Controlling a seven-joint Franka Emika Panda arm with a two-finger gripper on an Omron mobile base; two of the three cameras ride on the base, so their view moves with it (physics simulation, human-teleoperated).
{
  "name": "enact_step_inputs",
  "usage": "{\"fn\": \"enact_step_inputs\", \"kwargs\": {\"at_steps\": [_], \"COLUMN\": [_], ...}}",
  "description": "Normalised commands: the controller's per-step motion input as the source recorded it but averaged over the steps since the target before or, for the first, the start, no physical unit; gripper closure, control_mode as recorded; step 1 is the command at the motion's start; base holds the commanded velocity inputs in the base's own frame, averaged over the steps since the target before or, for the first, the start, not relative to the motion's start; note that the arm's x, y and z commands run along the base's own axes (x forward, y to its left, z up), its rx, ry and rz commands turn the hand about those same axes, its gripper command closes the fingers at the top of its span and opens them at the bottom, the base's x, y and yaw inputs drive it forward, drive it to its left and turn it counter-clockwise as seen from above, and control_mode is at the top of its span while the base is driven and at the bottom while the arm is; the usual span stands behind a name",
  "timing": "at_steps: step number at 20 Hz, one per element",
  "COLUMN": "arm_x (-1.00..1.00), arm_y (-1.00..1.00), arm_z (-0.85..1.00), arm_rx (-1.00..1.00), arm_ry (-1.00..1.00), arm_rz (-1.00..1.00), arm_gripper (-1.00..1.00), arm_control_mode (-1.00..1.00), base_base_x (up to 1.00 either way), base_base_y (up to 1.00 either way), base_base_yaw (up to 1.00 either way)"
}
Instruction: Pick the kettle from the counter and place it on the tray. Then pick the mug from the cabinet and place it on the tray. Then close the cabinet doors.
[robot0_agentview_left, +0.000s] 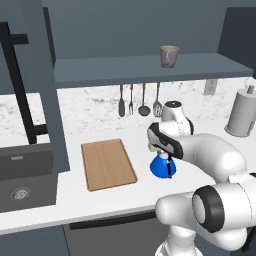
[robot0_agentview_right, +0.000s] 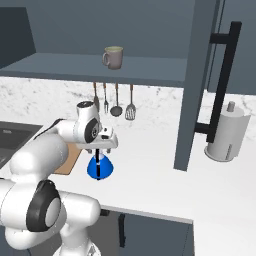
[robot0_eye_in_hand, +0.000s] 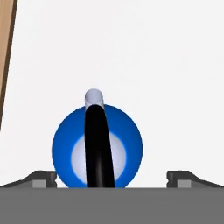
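Note:
The blue kettle (robot0_agentview_left: 161, 169) (robot0_agentview_right: 100, 170) (robot0_eye_in_hand: 68, 151) stands on the white counter (robot0_agentview_left: 120, 200), just right of the wooden tray (robot0_agentview_left: 107, 164) (robot0_agentview_right: 67, 161) (robot0_eye_in_hand: 5, 57). My gripper (robot0_agentview_left: 161, 153) (robot0_agentview_right: 98, 153) (robot0_eye_in_hand: 113, 180) hangs straight above it, open, one fingertip on each side of the black arched handle (robot0_eye_in_hand: 98, 144) and touching nothing. The grey-beige mug (robot0_agentview_left: 169, 56) (robot0_agentview_right: 114, 57) stands on the shelf of the open cabinet (robot0_agentview_left: 140, 69) (robot0_agentview_right: 75, 66). Both cabinet doors (robot0_agentview_left: 37, 85) (robot0_agentview_right: 200, 85) stand swung out.
Utensils (robot0_agentview_left: 140, 100) (robot0_agentview_right: 116, 101) hang on the backsplash behind the kettle. A paper towel roll (robot0_agentview_left: 242, 112) (robot0_agentview_right: 225, 134) stands at the right. A dark sink (robot0_agentview_left: 22, 182) lies left of the tray. The open doors jut out over the counter on both sides.

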Motion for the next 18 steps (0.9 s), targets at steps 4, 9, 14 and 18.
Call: {"fn": "enact_step_inputs", "kwargs": {"at_steps": [4, 9, 14, 18], "arm_x": [0.00, -0.03, -0.19, -0.36], "arm_y": [0.00, 0.00, 0.00, 0.00], "arm_z": [-0.12, -0.11, -0.15, -0.08], "arm_rx": [0.00, 0.00, 0.00, 0.00], "arm_ry": [0.00, 0.00, 0.00, -0.01], "arm_rz": [0.00, 0.00, 0.00, 0.04], "arm_gripper": [1.00, 1.00, 1.00, 1.00], "arm_control_mode": [-1.00, -1.00, -1.00, -1.00], "base_base_x": [0.00, 0.00, 0.00, 0.00], "base_base_y": [0.00, 0.00, 0.00, 0.00], "base_base_yaw": [0.00, 0.00, 0.00, 0.00]}}
